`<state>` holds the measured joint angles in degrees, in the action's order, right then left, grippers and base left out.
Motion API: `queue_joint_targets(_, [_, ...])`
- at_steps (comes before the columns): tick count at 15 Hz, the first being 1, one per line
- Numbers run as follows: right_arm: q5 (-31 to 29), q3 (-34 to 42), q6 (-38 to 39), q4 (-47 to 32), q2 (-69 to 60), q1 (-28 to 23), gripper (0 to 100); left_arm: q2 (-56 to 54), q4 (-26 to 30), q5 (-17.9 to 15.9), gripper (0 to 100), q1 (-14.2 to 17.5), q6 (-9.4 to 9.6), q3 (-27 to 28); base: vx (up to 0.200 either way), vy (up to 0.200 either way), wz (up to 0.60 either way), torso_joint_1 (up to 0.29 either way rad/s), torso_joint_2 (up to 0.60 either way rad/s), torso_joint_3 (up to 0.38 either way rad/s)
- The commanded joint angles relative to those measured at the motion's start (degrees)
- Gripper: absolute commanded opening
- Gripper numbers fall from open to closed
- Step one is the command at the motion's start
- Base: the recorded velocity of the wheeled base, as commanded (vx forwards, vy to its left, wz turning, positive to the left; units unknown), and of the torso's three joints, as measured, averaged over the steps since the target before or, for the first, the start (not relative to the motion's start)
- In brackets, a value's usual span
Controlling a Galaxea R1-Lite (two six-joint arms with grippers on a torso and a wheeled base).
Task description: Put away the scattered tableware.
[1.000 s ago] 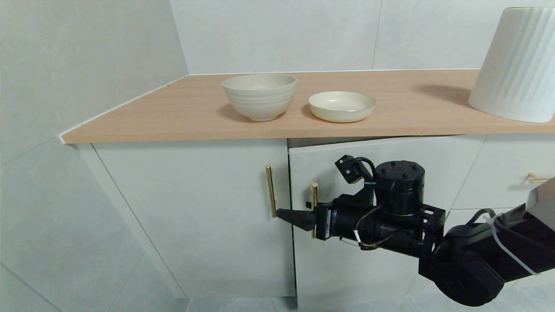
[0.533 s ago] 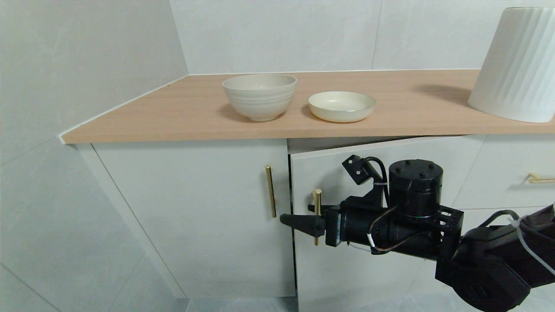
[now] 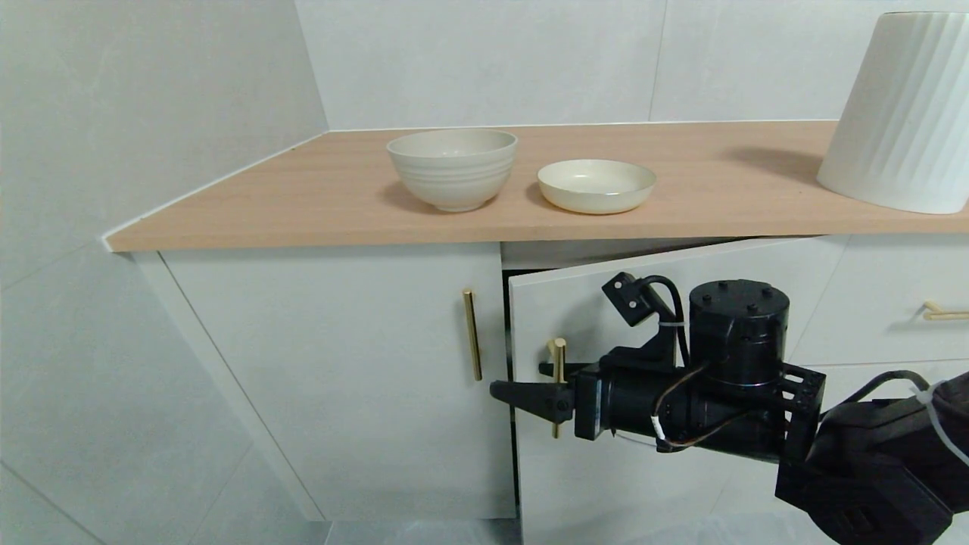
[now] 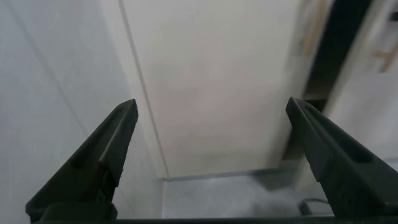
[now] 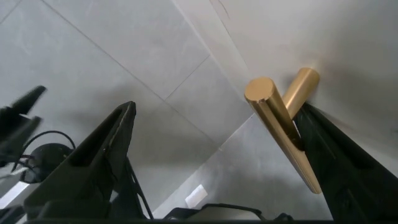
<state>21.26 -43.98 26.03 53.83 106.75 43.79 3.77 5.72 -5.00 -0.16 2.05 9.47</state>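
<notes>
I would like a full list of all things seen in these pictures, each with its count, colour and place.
deep bowl: 1, off-white, on the countertop
shallow dish: 1, cream, beside the bowl, apart from it
ribbed object: 1, white, countertop's far right
countertop: 1, light wood, above the doors
left door: 1, white, shut
right door: 1, white, ajar
door handles: 2, gold, upright, one per door
drawer handle: 1, gold, far right
left tool: 1, black, open, facing the left door
right tool: 1, black, open, right door's handle between its fingers
</notes>
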Motion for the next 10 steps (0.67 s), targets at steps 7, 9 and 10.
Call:
queue_joint_targets(7, [0.1,0.6,-0.1,0.2,-0.8,1.4,100,49.9,2.3,-21.9,100,-5.1,0.15,26.8,0.000,0.000,0.00,0.000,0.00,0.000])
queue_joint_targets(9, [0.1,1.1,-0.1,0.2,-1.2,1.4,100,54.6,2.1,-22.0,100,-10.6,-1.61,28.1,0.000,0.000,0.00,0.000,0.00,0.000])
queue_joint_targets(10, [0.1,1.1,-0.1,0.2,-1.4,1.4,100,55.3,2.1,-22.2,100,-12.1,-3.45,28.0,0.000,0.000,0.00,0.000,0.00,0.000])
